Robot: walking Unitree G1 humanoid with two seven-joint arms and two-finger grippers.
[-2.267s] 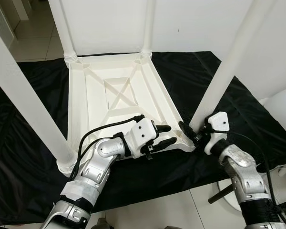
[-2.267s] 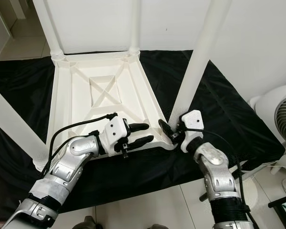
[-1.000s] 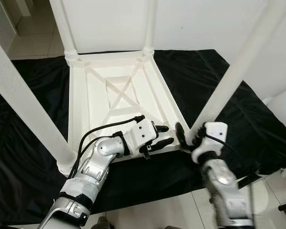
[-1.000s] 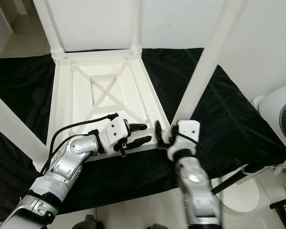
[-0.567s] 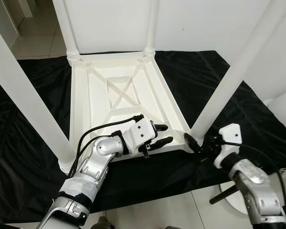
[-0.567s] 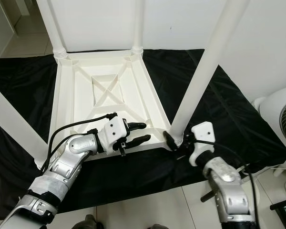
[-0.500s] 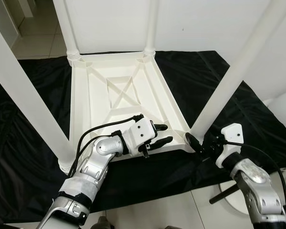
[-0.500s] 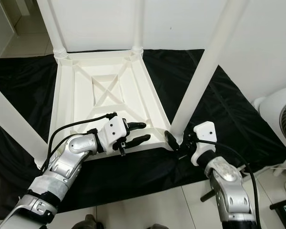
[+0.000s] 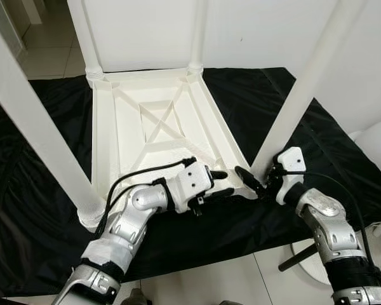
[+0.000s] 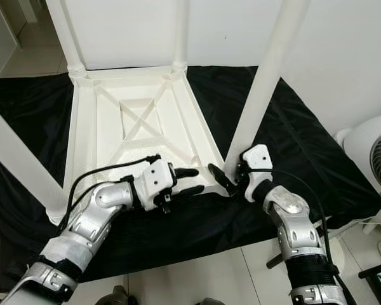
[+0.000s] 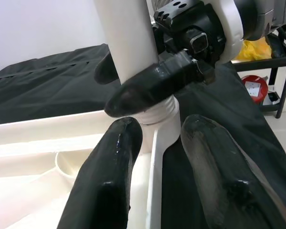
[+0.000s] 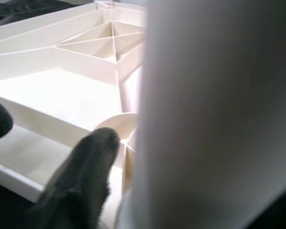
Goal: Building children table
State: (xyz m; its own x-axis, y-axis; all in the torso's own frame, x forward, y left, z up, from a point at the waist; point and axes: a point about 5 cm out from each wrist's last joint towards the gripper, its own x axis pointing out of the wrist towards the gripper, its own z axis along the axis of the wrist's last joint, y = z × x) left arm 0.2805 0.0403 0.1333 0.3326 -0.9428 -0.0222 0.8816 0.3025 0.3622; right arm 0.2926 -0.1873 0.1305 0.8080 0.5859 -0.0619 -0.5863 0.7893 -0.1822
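A white children's table point(image 9: 159, 121) lies upside down on a black cloth, its legs pointing up. My left gripper point(image 9: 223, 183) is open at the near rim, close to the near-right corner. One finger point(image 11: 114, 162) is inside the rim point(image 11: 155, 157) and the other finger point(image 11: 214, 171) outside it. My right gripper point(image 10: 232, 178) is shut around the base of the near-right leg point(image 9: 298, 95). One of its fingers point(image 11: 152, 88) lies across the front of that leg, and the other is mostly hidden behind it. The leg point(image 12: 205, 119) stands close in front of the right wrist camera.
The black cloth point(image 9: 38, 190) covers a raised work table under the children's table, with pale tiles at its near edge. A white fan point(image 10: 374, 159) stands at the right, its round base point(image 9: 311, 254) beside my right arm. A white wall rises behind the table. A red item point(image 11: 255, 86) sits by a black rack.
My right gripper pulled back from the near-right leg and has returned to clasp its base. The left gripper stays at the near rim. The camera shifted slightly.
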